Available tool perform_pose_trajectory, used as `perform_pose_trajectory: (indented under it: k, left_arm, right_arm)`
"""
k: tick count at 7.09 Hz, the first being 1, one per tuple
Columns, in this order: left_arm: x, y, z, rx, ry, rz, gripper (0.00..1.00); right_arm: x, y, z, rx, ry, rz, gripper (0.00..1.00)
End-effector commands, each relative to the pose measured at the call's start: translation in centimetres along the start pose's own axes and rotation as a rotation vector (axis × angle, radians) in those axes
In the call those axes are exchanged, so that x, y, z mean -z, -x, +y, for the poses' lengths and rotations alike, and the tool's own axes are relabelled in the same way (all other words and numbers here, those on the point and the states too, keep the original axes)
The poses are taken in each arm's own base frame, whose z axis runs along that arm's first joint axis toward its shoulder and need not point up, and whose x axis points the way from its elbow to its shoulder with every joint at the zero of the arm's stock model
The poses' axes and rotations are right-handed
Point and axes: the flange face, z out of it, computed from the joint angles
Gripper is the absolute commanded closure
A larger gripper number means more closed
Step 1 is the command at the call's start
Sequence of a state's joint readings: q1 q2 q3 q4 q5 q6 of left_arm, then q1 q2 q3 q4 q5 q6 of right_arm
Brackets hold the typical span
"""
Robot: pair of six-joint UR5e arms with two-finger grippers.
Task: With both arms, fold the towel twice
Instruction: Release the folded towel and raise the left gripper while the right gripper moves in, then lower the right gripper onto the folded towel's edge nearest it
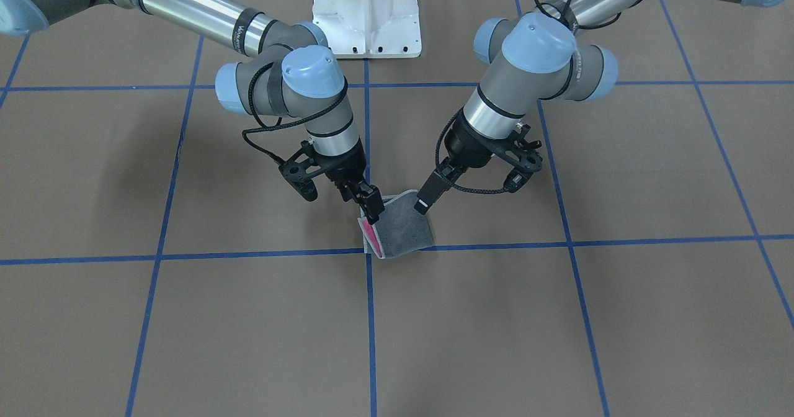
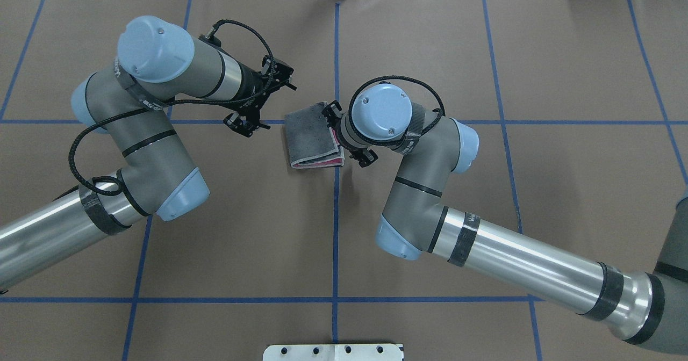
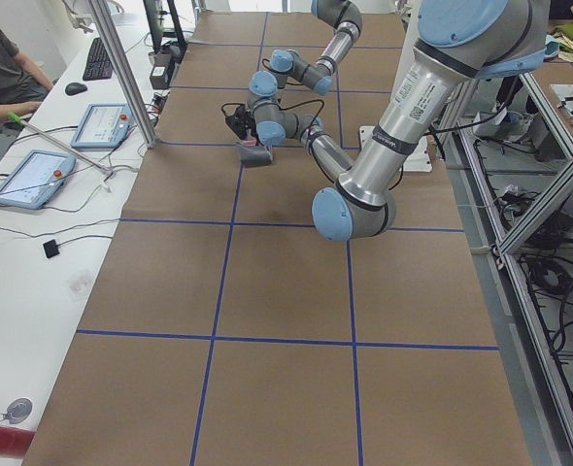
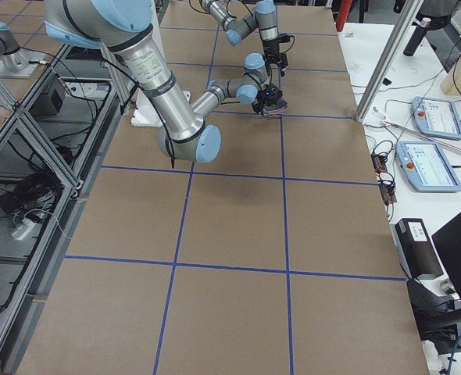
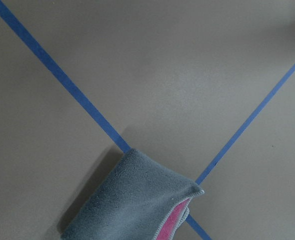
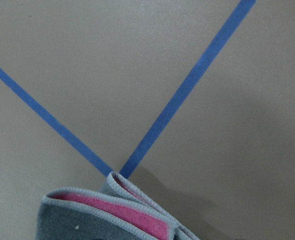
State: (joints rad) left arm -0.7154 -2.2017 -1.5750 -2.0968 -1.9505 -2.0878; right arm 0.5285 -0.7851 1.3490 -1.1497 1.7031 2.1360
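Observation:
The towel (image 1: 403,231) lies folded small on the brown table at a crossing of blue tape lines, grey face out and pink showing at one edge. It also shows in the overhead view (image 2: 312,135). My right gripper (image 1: 371,212) is at the towel's pink-edged side and is still mostly open and closing, not yet holding it. My left gripper (image 1: 423,203) hovers well above the towel's opposite far corner, apart from it. It is open. The left wrist view shows the towel (image 5: 132,200) lying free; the right wrist view shows its pink layers (image 6: 112,210).
The white bolted pedestal (image 1: 366,13) stands behind the towel at the robot's base. Blue tape lines (image 1: 371,318) grid the brown table. Tablets and cables (image 3: 34,175) lie on a side bench beyond the table's edge.

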Motion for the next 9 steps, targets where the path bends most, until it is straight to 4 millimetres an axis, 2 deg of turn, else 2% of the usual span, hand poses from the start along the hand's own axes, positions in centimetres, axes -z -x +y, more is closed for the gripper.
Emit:
perform_pose_trajectory:
  k: [1,4,5,6,7,8,9]
  left_arm:
    - [0.1,0.0,0.1,0.0,0.0,0.0,0.0]
    - [0.1,0.1,0.0,0.0,-0.001,-0.001,0.0]
    - [0.2,0.0,0.0,0.001,-0.002,0.0,0.0]
    - [0.0,0.2,-0.1,0.001,-0.002,-0.004,0.0]
    - [0.0,0.2,-0.1,0.001,-0.002,-0.004,0.0]
    - [0.0,0.2,-0.1,0.002,-0.003,-0.005,0.0]
    - [-0.1,0.3,0.0,0.001,-0.002,-0.006,0.0]
  right_arm:
    - [-0.7,-0.1,0.0,0.022,-0.008,0.007,0.21]
    - [-1.6,0.4,0.0,0.034,-0.041,-0.008,0.3]
    - [-2.4,0.2,-0.4,0.036,-0.043,-0.022,0.31]
    - [-2.5,0.3,-0.5,0.037,-0.042,-0.032,0.32]
    - [-2.3,0.6,-0.3,0.035,-0.038,-0.035,0.4]
    - [-2.1,0.6,-0.2,0.034,-0.034,-0.038,0.6]
    - [-2.0,0.6,-0.2,0.034,-0.033,-0.04,0.97]
